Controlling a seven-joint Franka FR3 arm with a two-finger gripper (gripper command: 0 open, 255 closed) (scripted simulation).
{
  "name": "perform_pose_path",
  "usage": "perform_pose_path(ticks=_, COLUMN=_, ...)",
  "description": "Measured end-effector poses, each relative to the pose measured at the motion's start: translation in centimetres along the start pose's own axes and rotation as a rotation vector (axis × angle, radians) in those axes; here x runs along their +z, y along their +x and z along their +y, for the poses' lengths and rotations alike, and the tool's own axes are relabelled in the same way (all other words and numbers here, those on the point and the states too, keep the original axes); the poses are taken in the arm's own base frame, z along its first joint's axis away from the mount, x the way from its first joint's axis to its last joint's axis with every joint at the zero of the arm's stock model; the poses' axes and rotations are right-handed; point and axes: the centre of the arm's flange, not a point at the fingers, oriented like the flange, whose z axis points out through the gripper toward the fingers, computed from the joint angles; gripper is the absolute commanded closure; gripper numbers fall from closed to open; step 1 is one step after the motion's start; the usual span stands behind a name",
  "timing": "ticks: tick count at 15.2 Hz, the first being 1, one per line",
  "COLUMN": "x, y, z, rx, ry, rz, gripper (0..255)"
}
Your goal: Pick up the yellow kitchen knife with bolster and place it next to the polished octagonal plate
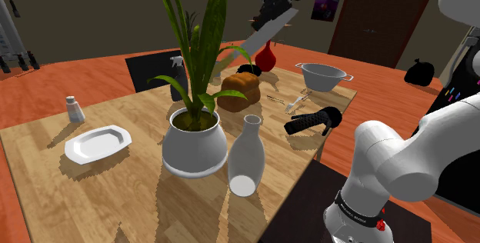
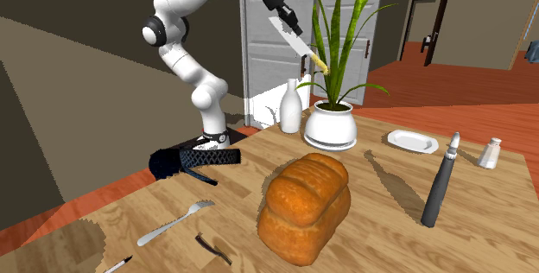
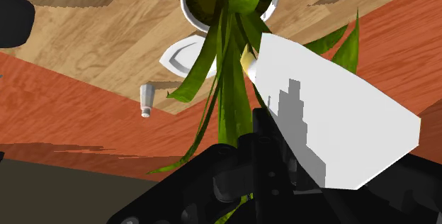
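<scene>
Up high in the shoulder view, the black pincer (image 1: 285, 11) gripped the knife (image 1: 271, 32) in the air beside the tall plant (image 1: 196, 72), well apart from the white plate (image 1: 98, 143) on the bench (image 1: 115, 199). In the second exterior view, the knife's yellow end pointed down among the leaves. In the wrist view, its white blade stuck out beside the green leaves, with the plate far below.

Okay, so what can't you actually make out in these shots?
Knife handle: wrist view, mostly behind the plant leaves.
Plate: wrist view, partly covered by those leaves.
Loaf: shoulder view, partly behind plant leaves.
Thin utensil near fork: second exterior view, cut off by the bottom edge.
</scene>
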Motion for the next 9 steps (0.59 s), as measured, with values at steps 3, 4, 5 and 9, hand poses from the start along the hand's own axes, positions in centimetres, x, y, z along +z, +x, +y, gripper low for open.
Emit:
perform_pose_path(ticks=3, x=1.9, y=2.4, z=1.9, rx=0.000, ry=0.001, rz=-0.001, gripper=255)
perform_pose_path(ticks=4, x=2.6, y=3.3, z=2.7, rx=0.000, ry=0.000, rz=0.000, gripper=255)
perform_pose_path(ticks=5, x=3.5, y=4.1, z=3.5, rx=0.000, ry=0.000, rz=0.000, gripper=255)
perform_pose_path(ticks=9, x=6.4, y=7.4, z=6.2, rx=0.001, ry=0.000, rz=0.000, gripper=255)
